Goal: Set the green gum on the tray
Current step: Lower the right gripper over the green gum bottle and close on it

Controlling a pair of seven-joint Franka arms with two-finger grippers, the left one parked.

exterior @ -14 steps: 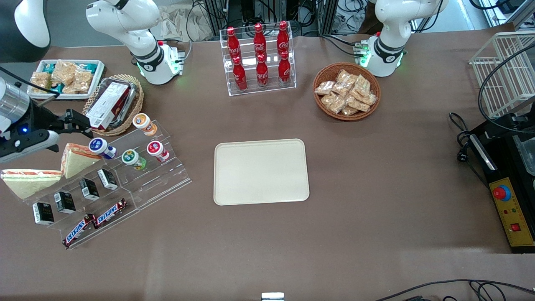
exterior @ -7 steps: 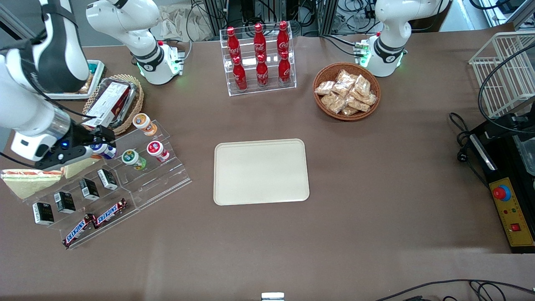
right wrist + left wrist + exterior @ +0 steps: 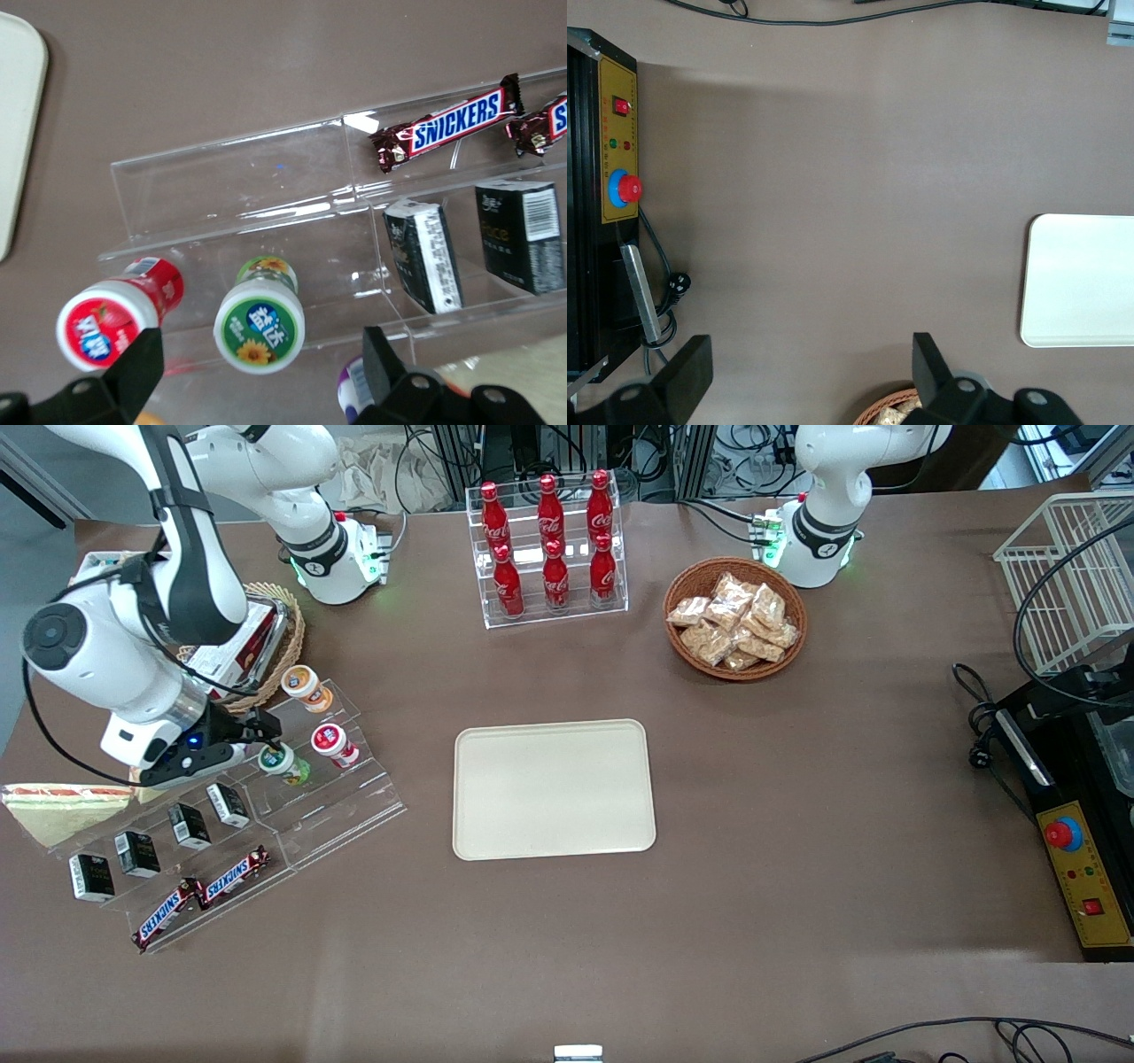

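Observation:
The green gum (image 3: 282, 762) is a small bottle with a white-rimmed green lid showing a sunflower, lying on the middle step of a clear acrylic stand (image 3: 341, 806). My right gripper (image 3: 265, 732) hovers just above it, open. In the right wrist view the gripper (image 3: 261, 356) has one black finger on each side of the green gum (image 3: 260, 326), with a gap between each finger and the lid. The tray (image 3: 554, 788) is a flat cream rectangle in the table's middle, with nothing on it. One rounded tray corner (image 3: 16, 133) shows in the right wrist view.
A red-lidded bottle (image 3: 334, 744) lies beside the gum and an orange-lidded one (image 3: 304, 687) a step higher. A purple-lidded bottle (image 3: 353, 390) lies by one finger. Black boxes (image 3: 190, 825) and Snickers bars (image 3: 199, 893) fill the lower steps. A cola rack (image 3: 549, 549) and snack basket (image 3: 735, 618) stand farther back.
My gripper has come down, mostly straight, from high over the stand to above the green gum. It stayed open.

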